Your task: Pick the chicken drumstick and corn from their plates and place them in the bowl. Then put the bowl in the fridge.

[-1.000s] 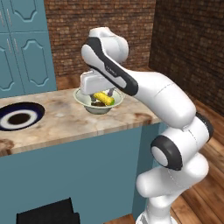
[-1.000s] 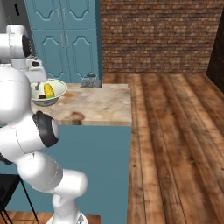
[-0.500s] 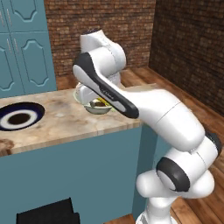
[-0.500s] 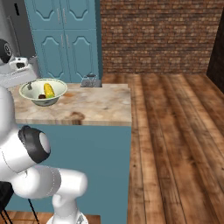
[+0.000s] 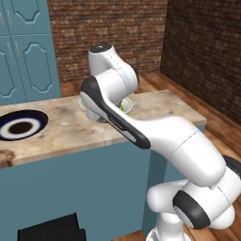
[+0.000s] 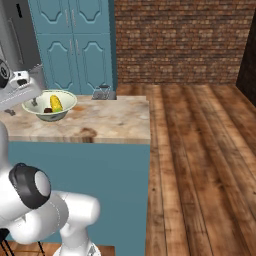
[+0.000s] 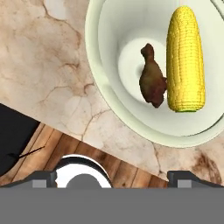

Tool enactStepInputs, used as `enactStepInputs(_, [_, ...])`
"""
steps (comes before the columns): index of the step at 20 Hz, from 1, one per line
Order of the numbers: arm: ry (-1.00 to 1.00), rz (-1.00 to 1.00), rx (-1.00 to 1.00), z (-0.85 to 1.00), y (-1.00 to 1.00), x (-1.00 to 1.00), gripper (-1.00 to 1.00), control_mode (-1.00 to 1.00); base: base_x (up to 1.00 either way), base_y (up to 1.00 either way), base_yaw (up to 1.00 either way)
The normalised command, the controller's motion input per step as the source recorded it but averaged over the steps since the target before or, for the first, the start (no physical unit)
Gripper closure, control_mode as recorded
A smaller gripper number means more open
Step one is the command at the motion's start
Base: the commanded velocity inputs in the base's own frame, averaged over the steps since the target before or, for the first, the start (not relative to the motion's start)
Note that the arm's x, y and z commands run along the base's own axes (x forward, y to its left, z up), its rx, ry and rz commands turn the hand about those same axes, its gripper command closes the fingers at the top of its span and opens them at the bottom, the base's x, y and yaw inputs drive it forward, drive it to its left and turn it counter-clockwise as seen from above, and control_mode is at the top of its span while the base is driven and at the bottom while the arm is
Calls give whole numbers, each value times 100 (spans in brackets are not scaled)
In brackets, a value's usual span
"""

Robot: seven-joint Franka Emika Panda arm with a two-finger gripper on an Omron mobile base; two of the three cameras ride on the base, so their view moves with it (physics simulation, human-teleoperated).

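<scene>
The pale cream-green bowl (image 7: 101,83) stands on the marble counter, and in it lie the yellow corn (image 7: 186,61) and the dark brown chicken drumstick (image 7: 152,83), side by side and touching. In the right base view the bowl (image 6: 65,102) with the corn (image 6: 56,103) and the drumstick (image 6: 48,110) sits near the counter's left end. My gripper (image 7: 113,177) hovers above and beside the bowl, over the counter's edge, open with nothing between its tips. The navy-rimmed plate (image 5: 21,126) lies bare on the counter's left part. The grey steel fridge (image 6: 15,35) stands shut at the back left.
Teal cabinets (image 6: 75,45) line the back wall beside the fridge. A small grey object (image 6: 102,92) stands at the counter's (image 6: 110,120) far edge. My own arm (image 5: 117,94) hides most of the bowl in the left base view. Wood floor (image 6: 200,150) stretches to the right.
My hand has moved off the bowl and come toward the counter's near edge. The bowl stays put with corn and drumstick inside.
</scene>
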Motion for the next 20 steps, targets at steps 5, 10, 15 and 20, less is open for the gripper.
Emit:
enactStepInputs(5, [0, 1, 0, 0, 0, 31, -100, -100, 0, 0, 0])
enactStepInputs(10, [0, 14, -5, -1, 14, 16, -100, -100, 0, 0, 0])
enactStepInputs(15, [0, 21, -13, -7, 21, 17, -100, -100, 0, 0, 0])
enactStepInputs(20, [1, 18, -20, -10, 20, 14, -100, -100, 0, 0, 0])
